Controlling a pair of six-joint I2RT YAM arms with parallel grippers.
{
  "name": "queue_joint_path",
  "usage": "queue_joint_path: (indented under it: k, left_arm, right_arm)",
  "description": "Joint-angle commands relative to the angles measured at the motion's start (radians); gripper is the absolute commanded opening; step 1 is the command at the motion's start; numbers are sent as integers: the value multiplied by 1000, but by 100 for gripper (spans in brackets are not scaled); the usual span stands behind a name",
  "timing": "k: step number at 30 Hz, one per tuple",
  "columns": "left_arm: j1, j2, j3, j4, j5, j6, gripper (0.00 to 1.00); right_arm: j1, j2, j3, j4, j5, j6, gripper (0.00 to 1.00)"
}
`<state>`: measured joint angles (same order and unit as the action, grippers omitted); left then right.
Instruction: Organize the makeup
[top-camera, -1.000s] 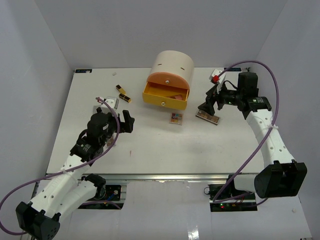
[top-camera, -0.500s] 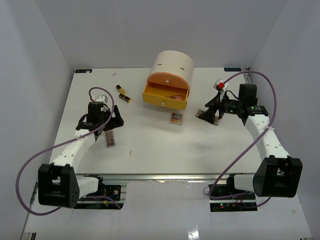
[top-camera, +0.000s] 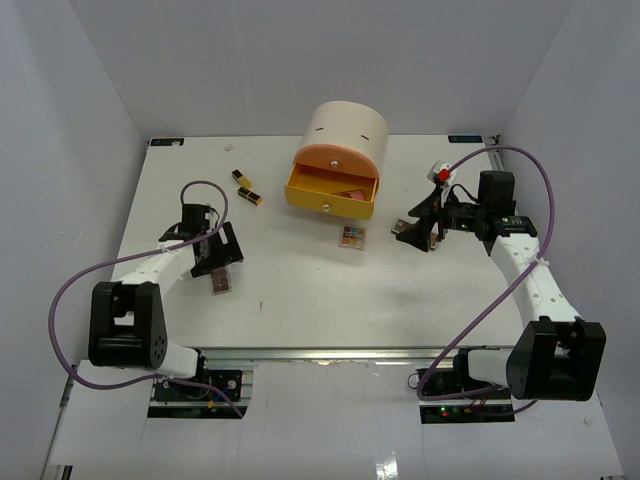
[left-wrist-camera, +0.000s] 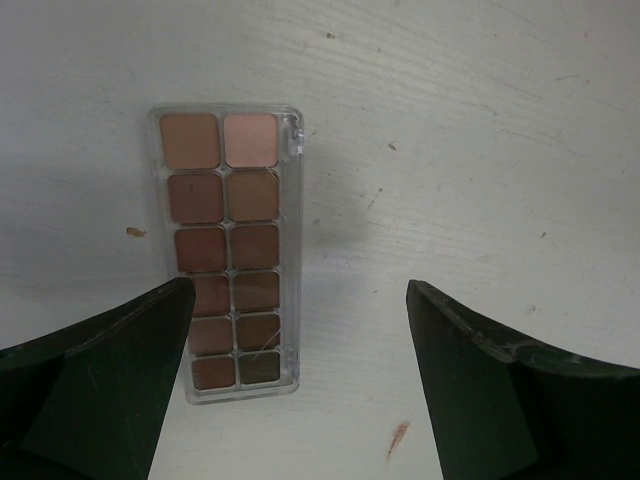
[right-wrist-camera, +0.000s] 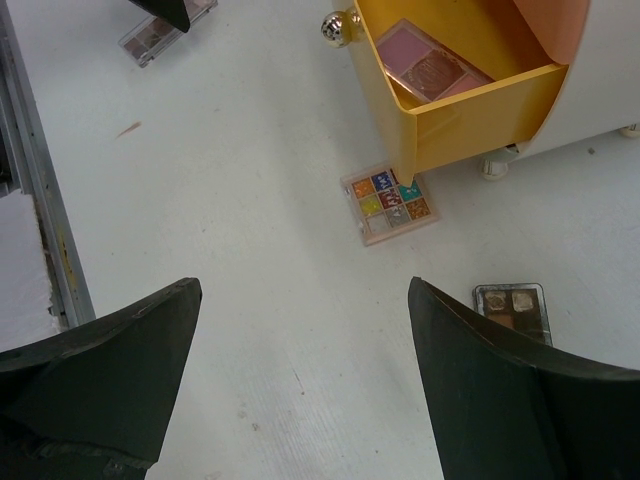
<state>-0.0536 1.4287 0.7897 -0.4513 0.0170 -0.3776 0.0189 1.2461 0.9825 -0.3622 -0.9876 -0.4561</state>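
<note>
White tabletop (top-camera: 300, 310), plain walls, mid-sort, with most of the makeup not yet put away. The left end effector (left-wrist-camera: 300, 295) is spread wide and holds nothing. It hovers over the nude palette (left-wrist-camera: 225, 255), which lies flat on the tabletop, offset toward one finger rather than centred in the gap. I read this step as lining up a pick on that palette. The next move calls for shifting sideways to centre it, coming down, and closing across the narrow width; it's thin and flat, so the edge grip looks fiddly. The right end effector (right-wrist-camera: 305, 290) is also spread and empty. The colourful palette (right-wrist-camera: 390, 203) lies ahead of it, the dark palette (right-wrist-camera: 513, 310) is close beside one finger, and the open yellow drawer (right-wrist-camera: 470, 110) is further ahead. Count: four palettes, three loose on the tabletop and one pink palette (right-wrist-camera: 432, 68) already inside the drawer. Two lipstick tubes (top-camera: 250, 195) sit well beyond the left end effector. One drawer unit (top-camera: 345, 125). No sponges visible.
</note>
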Motion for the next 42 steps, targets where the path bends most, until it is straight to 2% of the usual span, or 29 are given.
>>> queue_joint_path:
  k: [1,9,13,19,24,27,30,33,34,36,39,42]
  left_arm:
    - [6,4,42,-21,-79,11,98]
    - [6,45,43,-30,-131,31,97]
    - [6,70,43,-30,-110,38,90]
    - [-3,89,43,-32,-108,45,70]
    - [-12,72,41,-34,-95,43,45]
    - [-16,37,46,-31,-42,31,18]
    - [-23,-62,41,-6,100,-7,9]
    - [-24,-195,22,59,322,-125,8]
    - [-26,-245,11,104,415,-194,8]
    - [-43,-307,0,220,511,-321,8]
    - [-117,-353,16,329,540,-515,8]
    - [-220,-322,63,447,490,-672,8]
  right_arm:
    - [-7,-16,-7,26,-40,-12,90]
    - [-7,-13,-7,26,-47,-9,90]
    - [-7,-14,-8,26,-49,-7,90]
    - [-7,-8,-8,25,-56,-3,90]
    - [-7,-10,-8,26,-56,-2,90]
    - [-7,-13,-8,26,-56,-1,90]
    - [-7,-14,-8,28,-51,-1,90]
    - [-7,-11,-9,28,-46,-3,90]
    - [-7,-9,-9,27,-44,-3,90]
    - [-8,-5,-9,28,-41,-4,90]
    - [-7,-4,-8,28,-37,-4,90]
    - [-7,-4,-8,29,-33,-3,90]
